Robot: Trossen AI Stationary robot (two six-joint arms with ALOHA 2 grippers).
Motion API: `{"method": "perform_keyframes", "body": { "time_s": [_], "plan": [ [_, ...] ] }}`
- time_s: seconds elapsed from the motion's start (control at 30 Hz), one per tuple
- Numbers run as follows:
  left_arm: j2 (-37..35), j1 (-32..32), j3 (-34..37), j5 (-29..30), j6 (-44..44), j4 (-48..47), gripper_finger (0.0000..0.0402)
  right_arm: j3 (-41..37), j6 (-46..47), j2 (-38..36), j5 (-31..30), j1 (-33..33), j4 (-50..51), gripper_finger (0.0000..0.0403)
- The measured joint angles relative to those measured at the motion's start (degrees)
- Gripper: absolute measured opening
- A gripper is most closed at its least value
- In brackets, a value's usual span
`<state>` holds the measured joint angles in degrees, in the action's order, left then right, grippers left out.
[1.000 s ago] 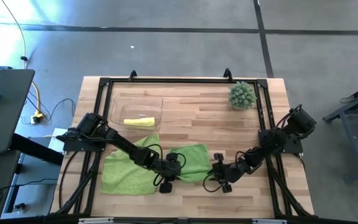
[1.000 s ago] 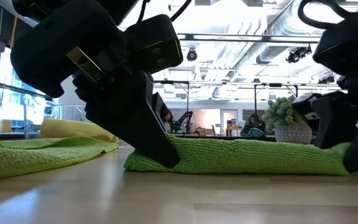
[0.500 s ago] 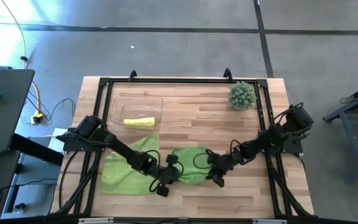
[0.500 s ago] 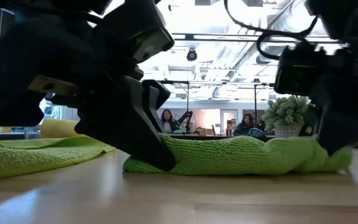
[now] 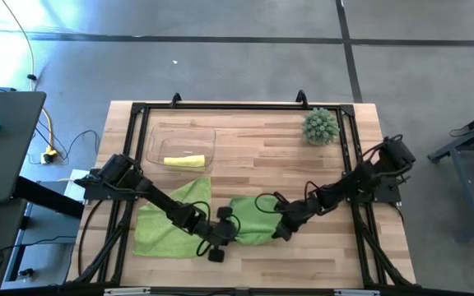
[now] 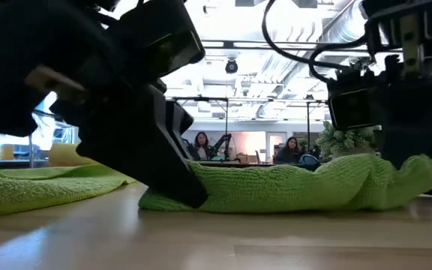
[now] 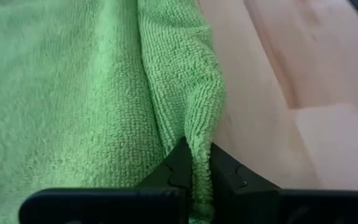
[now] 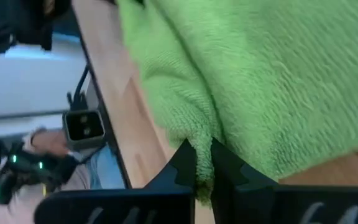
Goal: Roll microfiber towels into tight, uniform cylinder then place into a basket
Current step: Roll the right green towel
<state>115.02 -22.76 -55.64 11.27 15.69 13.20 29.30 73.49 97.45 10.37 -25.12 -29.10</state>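
Both arms low over bench point(image 5: 303, 164) front. Left gripper point(image 7: 194, 177) fingers pinch middle lime towel point(image 5: 249, 215) at its near-left edge; right gripper point(image 8: 202, 169) fingers clamp its right edge, prob. to fold/roll evenly. Basket point(image 5: 156, 136) back-left holds yellow roll point(image 5: 184, 161).

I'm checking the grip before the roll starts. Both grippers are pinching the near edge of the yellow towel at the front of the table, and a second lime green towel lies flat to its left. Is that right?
Not quite: the towel both grippers pinch is lime green, not yellow. The left wrist view shows the left gripper shut on its green edge, and the right wrist view shows the right gripper doing the same. The yellow towel sits rolled in the basket. The second lime green towel does lie flat to its left.
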Motion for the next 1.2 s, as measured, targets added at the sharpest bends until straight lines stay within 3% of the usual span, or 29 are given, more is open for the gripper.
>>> {"method": "perform_keyframes", "body": {
  "time_s": [0.1, 0.2, 0.37, 0.63, 0.83, 1.0, 1.2],
  "plan": [
    [0.0, 0.0, -0.02, -0.65, 6.05, 0.36, 0.0012, 0.0, 2.94, -0.03, -1.65, -0.02, 2.78, 0.0001],
    [-0.38, -0.41, -0.02, -0.36, 6.13, 0.2, 0.0012, 0.11, 5.34, -0.12, -3.78, -0.02, 7.0, 0.0001],
    [-2.28, -0.85, 0.11, 4.49, 1.06, -2.53, 0.0033, 0.22, 6.8, -0.18, -5.35, -0.02, 8.41, 0.0001],
    [-8.45, -1.98, -0.76, 8.7, -1.75, -10.27, 0.0108, 0.15, 7.45, -0.15, -6.03, -0.02, 8.49, 0.0001],
    [-9.33, -3.88, -3.34, 9.49, -14.23, -8.72, 0.0138, 0.14, 7.36, -0.15, -6.5, 0.0, 8.3, 0.0],
    [-8.77, -3.46, -3.03, 8.48, -19.21, -6.71, 0.0142, 0.09, 7.29, -0.15, -6.92, 0.0, 8.08, 0.0],
    [-5.95, -2.05, -3.08, 3.78, -17.98, -6.04, 0.0142, 0.09, 7.2, -0.15, -7.13, -0.02, 8.01, 0.0]
  ]
}}
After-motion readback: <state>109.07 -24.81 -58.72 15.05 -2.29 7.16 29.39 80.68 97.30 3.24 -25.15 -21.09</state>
